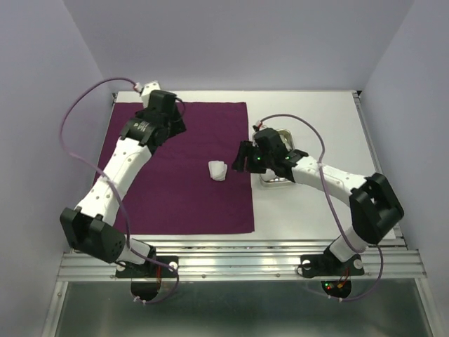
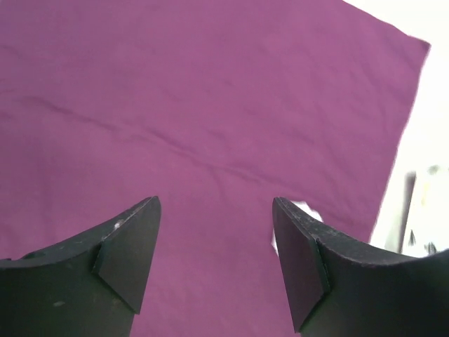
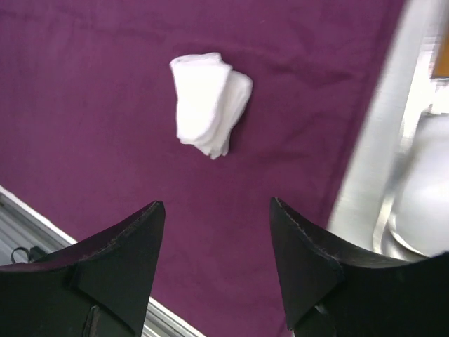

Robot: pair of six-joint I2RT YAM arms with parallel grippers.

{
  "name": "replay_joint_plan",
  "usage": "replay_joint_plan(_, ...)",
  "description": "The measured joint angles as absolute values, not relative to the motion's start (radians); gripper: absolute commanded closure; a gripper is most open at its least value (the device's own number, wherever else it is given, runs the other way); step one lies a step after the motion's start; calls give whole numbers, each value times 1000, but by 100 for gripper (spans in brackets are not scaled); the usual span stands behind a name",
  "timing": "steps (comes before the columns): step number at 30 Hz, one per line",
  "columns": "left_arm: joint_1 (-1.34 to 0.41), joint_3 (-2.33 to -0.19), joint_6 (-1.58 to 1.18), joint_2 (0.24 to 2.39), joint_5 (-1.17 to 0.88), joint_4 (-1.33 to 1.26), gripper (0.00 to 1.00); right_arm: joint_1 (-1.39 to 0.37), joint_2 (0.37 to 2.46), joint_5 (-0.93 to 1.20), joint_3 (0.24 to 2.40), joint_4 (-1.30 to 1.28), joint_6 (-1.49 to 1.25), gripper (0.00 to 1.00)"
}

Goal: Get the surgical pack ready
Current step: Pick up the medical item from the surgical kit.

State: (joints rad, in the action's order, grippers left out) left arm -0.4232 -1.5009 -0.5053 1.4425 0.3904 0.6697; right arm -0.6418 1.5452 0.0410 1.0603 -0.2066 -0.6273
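Early stage, I judge: at upper left the left hand (image 2: 216,210) hangs wide open and empty over the purple drape (image 1: 175,200), spread flat on the tabletop (image 1: 330,119); one white gauze pad (image 1: 217,170) lies right of its centre. At the drape's right edge the right hand (image 3: 216,210) hovers, open, holding nothing; the steel tray (image 1: 275,180) sits beside the cloth at right, so loading and folding remain.

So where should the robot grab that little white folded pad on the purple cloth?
Probably from straight above, pinching the gauze pad across its narrow middle. It lies flat on the purple drape, longer one way, so squeezing its long sides should gather the folds. The open right gripper is nearest.
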Motion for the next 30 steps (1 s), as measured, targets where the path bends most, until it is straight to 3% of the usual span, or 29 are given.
replay_joint_plan(6, -207, -1318, -501, 1342, 327, 647, 24, -709, 1774, 98, 1198, -137, -686, 25)
replay_joint_plan(20, -203, -1269, -470, 1343, 258, 621, 25, -721, 1935, 68, 1247, -107, -828, 23)
replay_joint_plan(30, -203, -1237, -453, 1343, 235, 603, 26, -720, 1988, 59, 1272, -67, -878, 33)
